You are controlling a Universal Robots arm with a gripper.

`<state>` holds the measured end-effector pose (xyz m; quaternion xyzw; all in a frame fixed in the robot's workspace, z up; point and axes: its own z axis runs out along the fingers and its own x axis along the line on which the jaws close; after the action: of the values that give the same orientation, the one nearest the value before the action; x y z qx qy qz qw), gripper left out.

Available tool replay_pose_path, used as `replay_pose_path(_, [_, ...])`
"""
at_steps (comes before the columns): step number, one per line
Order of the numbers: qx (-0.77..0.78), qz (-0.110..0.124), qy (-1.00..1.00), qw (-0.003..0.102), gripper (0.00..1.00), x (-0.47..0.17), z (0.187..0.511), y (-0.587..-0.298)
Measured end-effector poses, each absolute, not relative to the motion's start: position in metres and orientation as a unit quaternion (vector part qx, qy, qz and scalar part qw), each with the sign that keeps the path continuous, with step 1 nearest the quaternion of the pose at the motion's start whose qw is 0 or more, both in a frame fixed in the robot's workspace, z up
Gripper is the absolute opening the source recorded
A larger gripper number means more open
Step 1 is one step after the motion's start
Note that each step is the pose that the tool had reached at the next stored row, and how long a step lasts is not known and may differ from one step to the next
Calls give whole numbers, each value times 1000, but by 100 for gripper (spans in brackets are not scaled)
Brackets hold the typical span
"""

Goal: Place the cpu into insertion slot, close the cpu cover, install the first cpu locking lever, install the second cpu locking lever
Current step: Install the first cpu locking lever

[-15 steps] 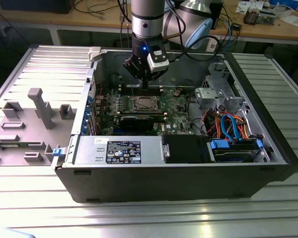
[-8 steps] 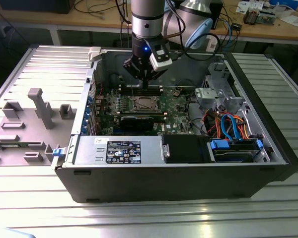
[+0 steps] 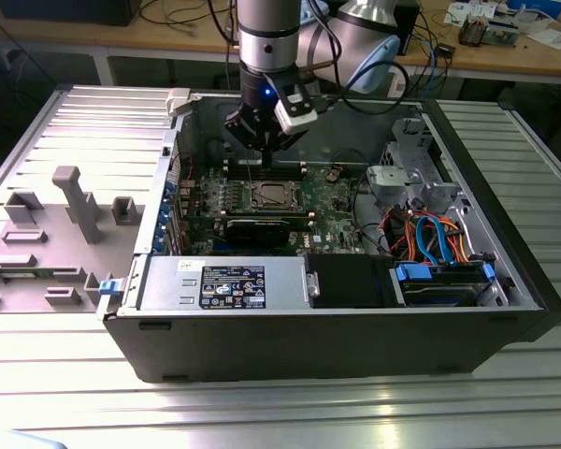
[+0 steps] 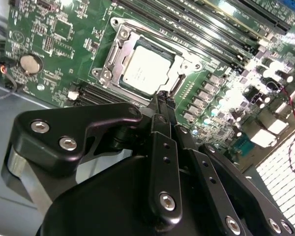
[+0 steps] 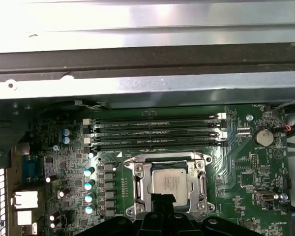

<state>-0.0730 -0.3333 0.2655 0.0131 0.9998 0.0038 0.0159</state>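
The cpu (image 5: 170,183) lies flat in its socket on the green board (image 3: 337,201), silver-grey top up. In the second wrist view the cpu (image 4: 146,70) shows through the square window of the cpu cover (image 4: 183,68), which lies down over it. The cover's frame (image 5: 144,186) surrounds the chip on all sides. A thin wire lever (image 4: 152,35) runs along one socket edge. My gripper (image 4: 162,98) hangs just above the socket's rim, fingers shut together and holding nothing. In the exterior view the gripper (image 3: 258,142) is inside the open computer case, a little behind the socket (image 3: 268,195).
Memory slots (image 5: 155,132) run beside the socket, and a coin cell (image 5: 263,137) sits near them. A labelled power supply (image 3: 226,283) and a drive bay with blue and orange cables (image 3: 430,243) fill the case front. Grey fixtures (image 3: 79,201) stand on the exterior view's left.
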Motion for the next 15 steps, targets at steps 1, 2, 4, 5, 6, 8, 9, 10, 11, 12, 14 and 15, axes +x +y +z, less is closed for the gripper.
replay_pose_path(1, [5,4,1000,16,11,-73,265,-333])
replay_pose_path(2, [-1,4,1000,16,11,-73,265,-333])
replay_pose_path(4, [-17,4,1000,16,11,-73,265,-333])
replay_pose_path(5, [-19,4,1000,16,11,-74,265,-333])
replay_pose_path(6, [-20,4,1000,16,11,-76,265,-333])
replay_pose_path(8, [-20,4,1000,16,11,-79,265,-333])
replay_pose_path(9, [-20,4,1000,16,11,-86,265,-333])
replay_pose_path(10, [-20,5,1000,16,11,-89,265,-333])
replay_pose_path(11, [-20,5,1000,16,11,-92,265,-333])
replay_pose_path(12, [-20,5,1000,16,11,-96,265,-333])
replay_pose_path(14, [-20,5,1000,16,11,-102,265,-333])
replay_pose_path(15, [-20,5,1000,16,11,-105,265,-333])
